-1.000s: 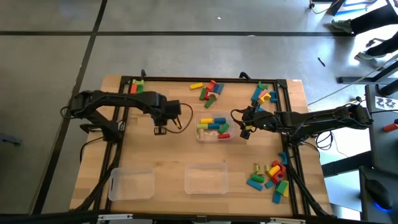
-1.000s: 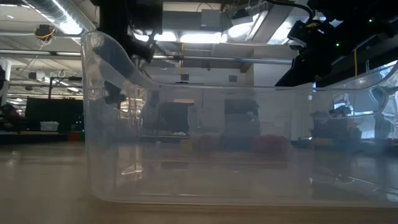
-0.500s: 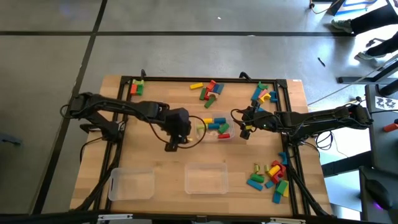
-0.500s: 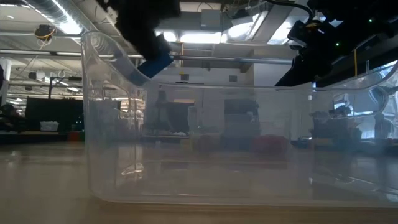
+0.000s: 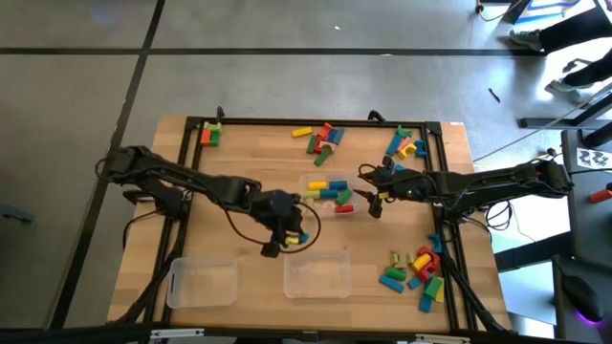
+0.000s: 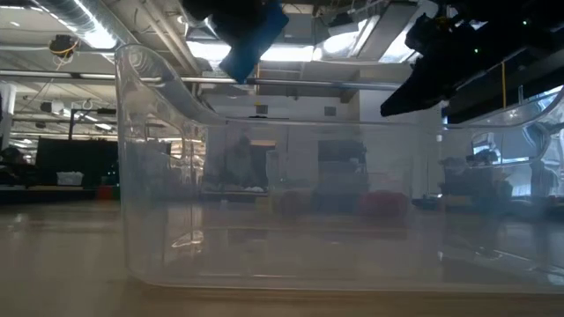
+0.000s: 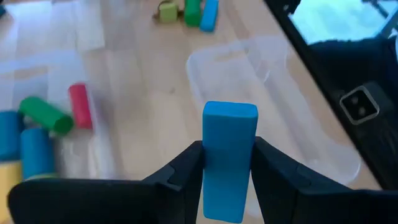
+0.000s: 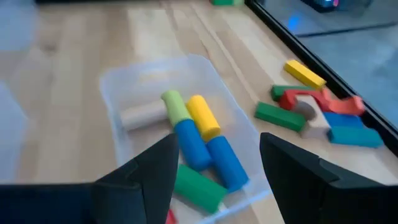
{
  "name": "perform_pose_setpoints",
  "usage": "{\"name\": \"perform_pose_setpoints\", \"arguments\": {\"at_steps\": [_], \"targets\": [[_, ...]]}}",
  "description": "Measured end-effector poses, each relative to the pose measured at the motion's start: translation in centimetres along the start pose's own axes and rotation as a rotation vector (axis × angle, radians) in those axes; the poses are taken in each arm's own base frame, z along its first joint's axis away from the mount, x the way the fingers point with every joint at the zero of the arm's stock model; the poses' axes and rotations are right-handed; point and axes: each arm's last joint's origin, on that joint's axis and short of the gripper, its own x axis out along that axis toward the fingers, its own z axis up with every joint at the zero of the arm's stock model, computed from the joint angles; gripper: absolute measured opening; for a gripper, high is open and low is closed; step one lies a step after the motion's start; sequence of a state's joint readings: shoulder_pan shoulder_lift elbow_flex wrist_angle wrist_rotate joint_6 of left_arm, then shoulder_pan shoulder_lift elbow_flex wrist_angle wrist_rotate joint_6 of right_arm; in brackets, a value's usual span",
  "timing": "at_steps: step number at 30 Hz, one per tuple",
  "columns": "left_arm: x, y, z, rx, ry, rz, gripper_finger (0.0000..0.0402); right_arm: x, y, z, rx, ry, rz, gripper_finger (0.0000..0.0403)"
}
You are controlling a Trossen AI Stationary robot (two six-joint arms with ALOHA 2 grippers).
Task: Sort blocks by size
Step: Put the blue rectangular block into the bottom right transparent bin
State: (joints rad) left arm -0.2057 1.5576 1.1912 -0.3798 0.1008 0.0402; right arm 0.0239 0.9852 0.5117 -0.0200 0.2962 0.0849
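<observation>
My left gripper (image 5: 295,236) is shut on a blue bar block (image 7: 230,134), above the wood between the middle tray (image 5: 327,195) and the clear tray at the near middle (image 5: 316,272). In the low view the blue block (image 6: 254,40) shows tilted, high over that tray's rim. My right gripper (image 8: 217,186) is open and empty just right of the middle tray, which holds several blue, green, yellow, red and tan blocks (image 8: 199,149). Loose blocks lie in piles at the far middle (image 5: 320,139), far right (image 5: 406,143) and near right (image 5: 416,272). My left gripper pinches the blue block's two long sides (image 7: 211,174) between its two fingers, at the end nearer the wrist. The block lies along the fingers and sticks out past their tips. It is lifted clear of the table and tilted.
A third clear tray (image 5: 201,284) stands at the near left. A few blocks lie at the far left corner (image 5: 210,134). A black frame (image 5: 442,172) runs around the tabletop. Bare wood lies between the left arm and the near trays.
My left gripper has gone from left of the middle tray toward the table's near edge and rightward, to the far rim of the near middle tray. The blue block has travelled with it, clear of the table.
</observation>
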Motion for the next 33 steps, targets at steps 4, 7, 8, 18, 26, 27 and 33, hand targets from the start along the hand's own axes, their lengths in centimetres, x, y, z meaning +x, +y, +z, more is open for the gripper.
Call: {"name": "perform_pose_setpoints", "arguments": {"at_steps": [4,7,8,18,26,27,33], "targets": [[1.5,-0.9,0.0,-0.019,-0.009,-0.005,0.0115,-0.6,1.5,0.8,-0.014,-0.045,0.070,0.0227],[2.7,-1.5,-0.1,-0.041,-0.014,-0.005,0.0115,-1.3,2.8,1.7,-0.024,-0.075,0.129,0.0227],[3.0,-1.7,-0.1,-0.047,-0.017,-0.009,0.0115,-1.6,3.3,1.9,-0.031,-0.083,0.151,0.0227],[5.8,-3.6,-0.9,-0.093,0.009,-0.049,0.0115,-3.7,6.6,2.6,-0.057,-0.126,0.319,0.0227],[7.6,-3.9,-2.0,-0.095,0.068,-0.050,0.0116,-4.6,7.8,2.3,-0.063,-0.123,0.386,0.0227],[7.6,-3.9,-2.0,-0.100,0.071,-0.050,0.0117,-4.6,7.9,2.3,-0.063,-0.124,0.388,0.0227],[7.7,-3.5,-2.0,-0.120,0.069,-0.042,0.0153,-4.6,7.8,2.3,-0.063,-0.123,0.386,0.0227]]}}
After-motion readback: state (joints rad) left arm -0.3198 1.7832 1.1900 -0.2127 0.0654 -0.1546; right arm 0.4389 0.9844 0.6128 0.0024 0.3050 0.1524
